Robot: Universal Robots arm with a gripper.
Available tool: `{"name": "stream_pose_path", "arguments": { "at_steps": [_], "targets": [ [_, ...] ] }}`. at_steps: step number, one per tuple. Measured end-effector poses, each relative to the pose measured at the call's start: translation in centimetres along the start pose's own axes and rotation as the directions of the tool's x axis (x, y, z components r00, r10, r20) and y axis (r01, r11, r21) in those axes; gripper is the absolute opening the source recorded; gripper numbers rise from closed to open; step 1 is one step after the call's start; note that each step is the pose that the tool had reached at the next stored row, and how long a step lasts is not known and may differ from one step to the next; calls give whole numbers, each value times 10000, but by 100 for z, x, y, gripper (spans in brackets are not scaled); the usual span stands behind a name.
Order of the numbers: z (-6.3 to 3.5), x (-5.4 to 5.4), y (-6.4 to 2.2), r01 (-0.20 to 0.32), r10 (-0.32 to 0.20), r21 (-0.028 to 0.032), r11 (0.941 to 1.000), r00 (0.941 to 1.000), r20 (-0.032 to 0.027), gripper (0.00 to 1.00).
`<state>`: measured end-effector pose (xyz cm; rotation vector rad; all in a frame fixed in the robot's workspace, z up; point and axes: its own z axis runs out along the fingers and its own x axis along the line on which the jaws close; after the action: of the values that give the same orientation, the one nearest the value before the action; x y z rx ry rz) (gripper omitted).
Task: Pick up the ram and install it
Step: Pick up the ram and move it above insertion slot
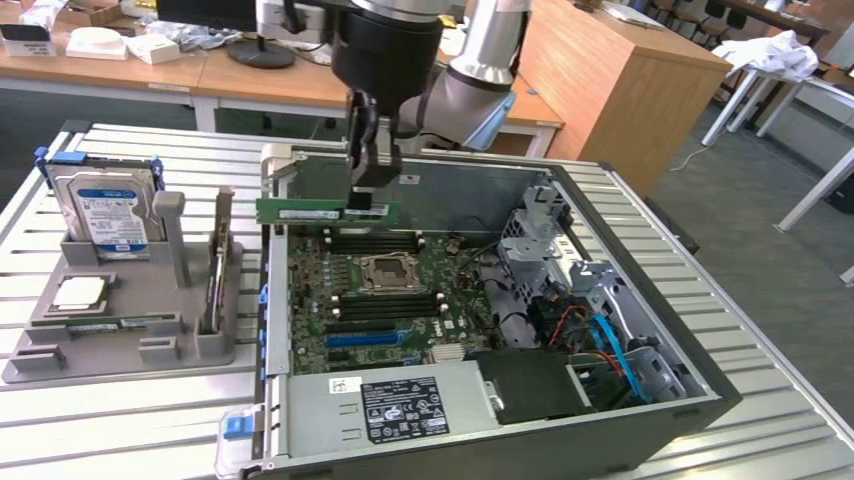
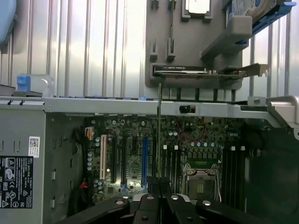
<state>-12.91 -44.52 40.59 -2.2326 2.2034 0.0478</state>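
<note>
The ram is a long green stick with a pale label. It hangs level above the open computer case, over the far end of the motherboard. My gripper is shut on its upper edge near its end on the exterior view's right. In the wrist view the ram appears edge-on as a thin line rising from between the black fingertips of my gripper, above the dark memory slots beside the processor socket.
A grey holder tray on the exterior view's left carries a hard drive, a square silver processor chip and an upright card. Inside the case are the power supply, a drive cage and blue cables.
</note>
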Motion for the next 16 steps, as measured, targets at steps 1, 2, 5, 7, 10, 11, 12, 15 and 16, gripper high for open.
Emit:
{"name": "stream_pose_path", "arguments": {
  "at_steps": [1,2,5,7,10,11,12,15,16],
  "targets": [
    [0,0,-26,0,0,1,10000,10000,0,11],
    [0,1,-52,0,0,1,10000,10000,0,11],
    [-2,2,-135,0,0,0,10000,10000,0,11],
    [-3,2,-195,0,0,0,10000,10000,0,11],
    [-4,4,-285,2,-2,0,10000,10000,-1,11],
    [-5,4,-315,0,0,1,10000,10000,0,11],
    [-5,5,-345,0,0,1,10000,10000,0,11],
    [-6,6,-435,2,-2,1,10000,10000,1,11],
    [-7,6,-464,0,0,1,10000,10000,0,11]
  ]
}}
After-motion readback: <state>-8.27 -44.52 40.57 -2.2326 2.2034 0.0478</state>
